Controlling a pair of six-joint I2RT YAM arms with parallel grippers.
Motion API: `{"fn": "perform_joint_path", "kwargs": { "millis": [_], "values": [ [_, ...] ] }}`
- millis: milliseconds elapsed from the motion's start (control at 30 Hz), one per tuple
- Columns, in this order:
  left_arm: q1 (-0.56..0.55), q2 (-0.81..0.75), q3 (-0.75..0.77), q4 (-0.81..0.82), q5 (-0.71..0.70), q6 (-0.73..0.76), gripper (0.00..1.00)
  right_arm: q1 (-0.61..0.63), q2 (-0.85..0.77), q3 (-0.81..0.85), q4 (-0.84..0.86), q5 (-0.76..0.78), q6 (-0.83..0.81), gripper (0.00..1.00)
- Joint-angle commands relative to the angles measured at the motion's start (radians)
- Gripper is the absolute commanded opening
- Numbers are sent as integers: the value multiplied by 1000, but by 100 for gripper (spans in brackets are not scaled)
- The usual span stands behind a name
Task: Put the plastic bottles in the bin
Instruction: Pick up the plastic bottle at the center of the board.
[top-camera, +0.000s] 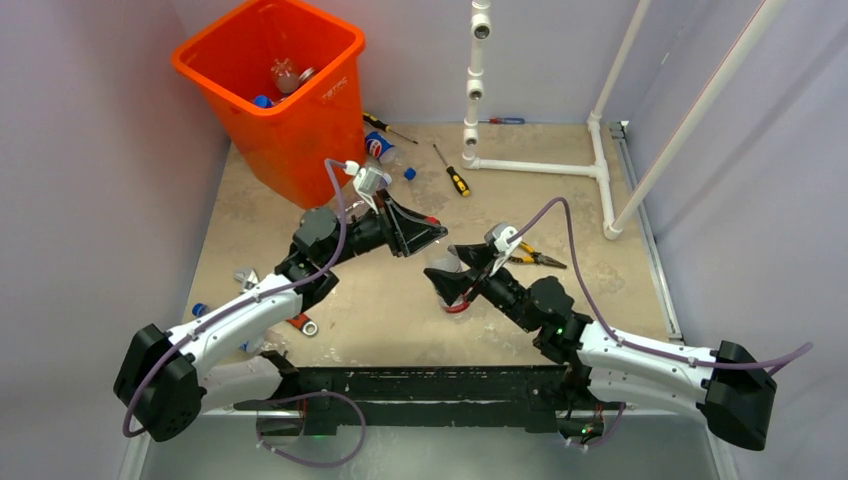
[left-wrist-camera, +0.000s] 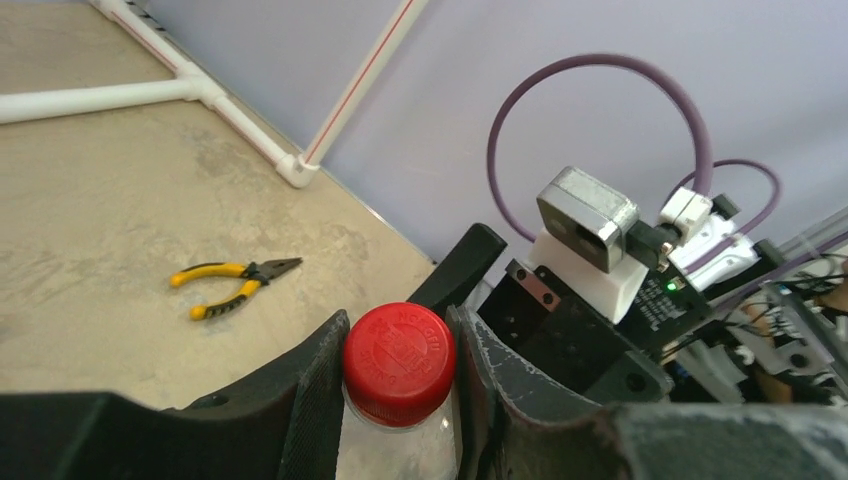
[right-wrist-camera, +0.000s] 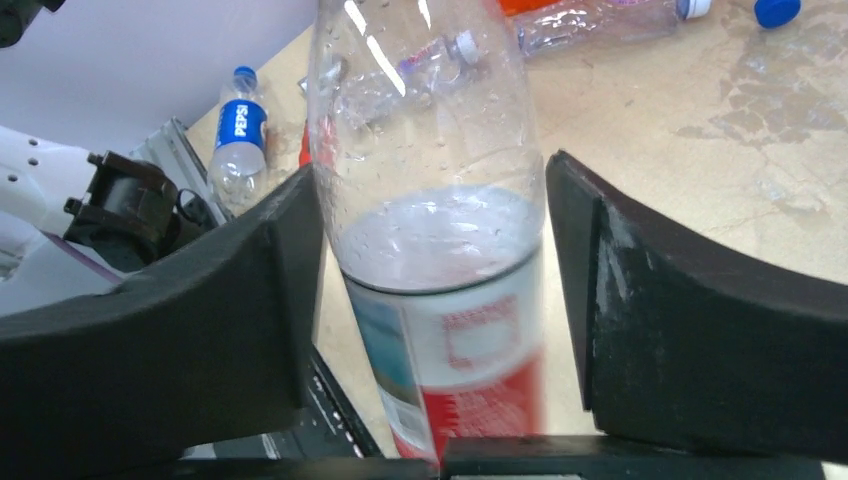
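found the left gripper (left-wrist-camera: 398, 320) pinched narrow on the red cap (left-wrist-camera: 400, 362) of a clear red-labelled bottle (right-wrist-camera: 440, 250), held above mid-table (top-camera: 400, 315). saw the right gripper (right-wrist-camera: 432, 175) set wide about that bottle's body, one finger against it, a sliver of gap at the other; could not tell whether it gripped. noted, further out, a pepsi bottle (right-wrist-camera: 238, 130) lying flat and yellow-handled pliers (left-wrist-camera: 235, 285). placed the orange bin (top-camera: 300, 120) at the far left corner, well apart from both grippers, a few bottles (top-camera: 285, 78) inside.
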Motion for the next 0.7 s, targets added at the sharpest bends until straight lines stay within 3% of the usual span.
{"fn": "perform_joint_path", "kwargs": {
  "millis": [0,33,67,400,667],
  "values": [
    [-19,-69,37,-75,-34,73,0,0,-26,62,-64,26,38,91],
    [-19,-79,41,-92,-50,87,0,0,-32,72,-81,17,45,98],
    [-19,-89,47,-109,-63,104,0,0,-37,83,-102,8,56,99],
    [-20,-160,162,-318,-204,285,0,0,-162,230,-398,-28,176,99],
    [-19,-204,332,-456,-368,485,0,0,-362,213,-435,-133,207,99]
  ]
}}
